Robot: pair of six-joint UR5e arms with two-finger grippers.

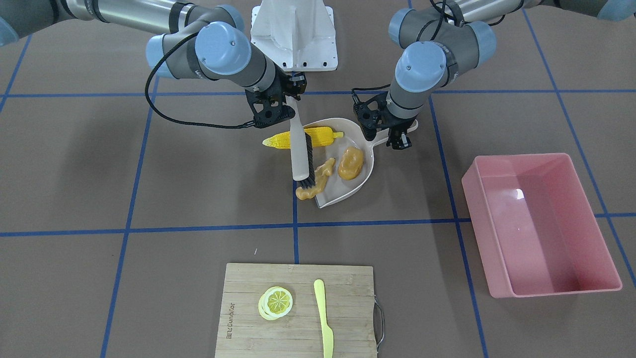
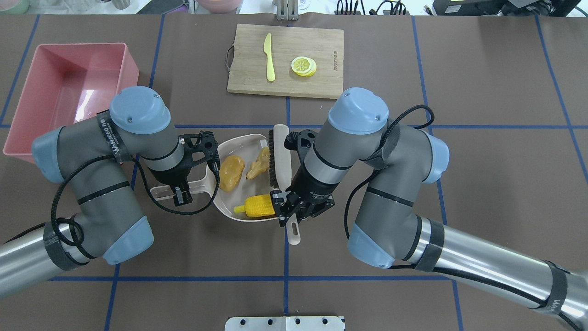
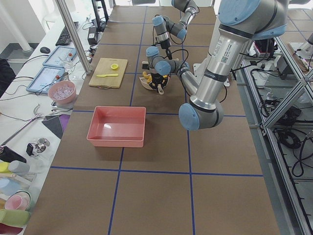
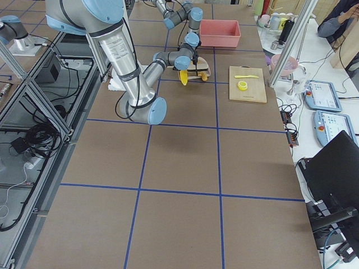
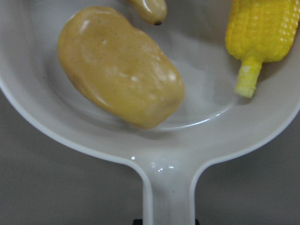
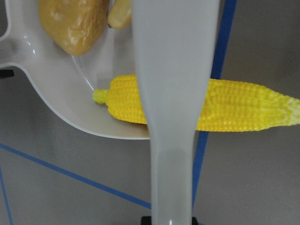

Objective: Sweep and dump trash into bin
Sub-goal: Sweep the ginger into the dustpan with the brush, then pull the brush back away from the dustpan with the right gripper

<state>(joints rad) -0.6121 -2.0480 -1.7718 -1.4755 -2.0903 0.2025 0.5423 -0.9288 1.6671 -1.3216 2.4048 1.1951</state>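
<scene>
Sweeping step, judged nearly closed out. Clock bearings are taken on the overhead view.

- Right gripper (image 2: 288, 212) is clamped on the handle of the brush (image 2: 281, 151). The brush lies along the open lip of the dustpan (image 2: 239, 140) at 3 o'clock, bristles facing in.
- Left gripper (image 2: 182, 195) is pinched on the dustpan handle at 8 o'clock. The pan looks flat on the table.
- Potato (image 2: 231, 172) sits fully inside the pan.
- Ginger root (image 2: 258, 164) is inside, just beside the bristles. The front view shows one end poking over the lip.
- Corn cob (image 2: 257, 206) is at 6 o'clock, stub end in the pan, tapered end out on the table under the brush handle.
- Bin (image 2: 59, 92) is well apart at 10 o'clock and holds no trash.

Next move, as judged: one more stroke toward 9 o'clock to seat the corn and the ginger tip, then lift the pan level, carry it to the bin and tip it out. Risk: the corn rolls off the lip on the lift
</scene>
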